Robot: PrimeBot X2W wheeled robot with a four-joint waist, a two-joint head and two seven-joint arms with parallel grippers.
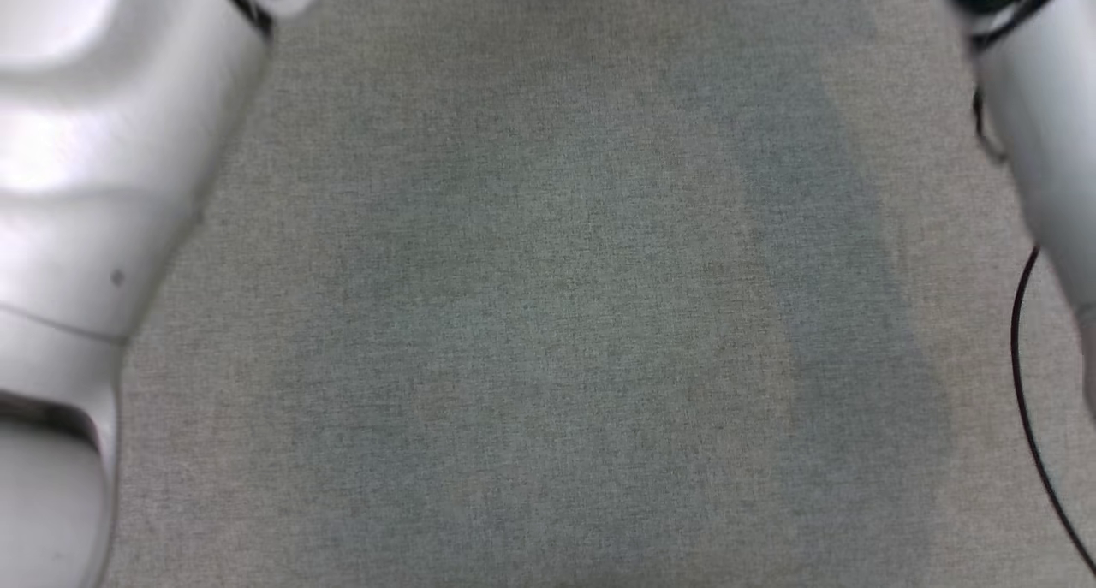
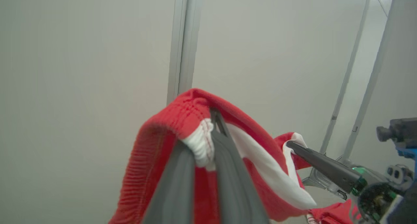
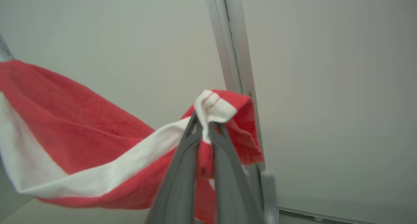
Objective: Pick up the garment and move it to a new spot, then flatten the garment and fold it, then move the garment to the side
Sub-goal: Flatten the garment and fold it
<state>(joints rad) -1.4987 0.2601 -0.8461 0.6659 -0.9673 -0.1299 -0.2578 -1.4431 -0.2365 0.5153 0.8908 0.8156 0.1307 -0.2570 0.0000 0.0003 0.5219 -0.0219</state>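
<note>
The garment (image 2: 163, 136) is red cloth with a white band, held up in the air in front of a pale wall. In the left wrist view my left gripper (image 2: 208, 136) is shut on a bunched red and white edge of it. Further right in that view, my right gripper (image 2: 290, 145) pinches another corner. In the right wrist view the right gripper (image 3: 203, 126) is shut on a white hemmed corner, and the garment (image 3: 81, 132) stretches away to the left, sagging between the two grips. The head view shows my two pale forearms (image 1: 94, 186) at the side edges.
Grey woven cloth covers the table (image 1: 548, 314) below the head camera. A thin black cable (image 1: 1027, 417) hangs at its right edge. Pale wall panels with a grey metal post (image 3: 234, 54) stand behind the raised garment.
</note>
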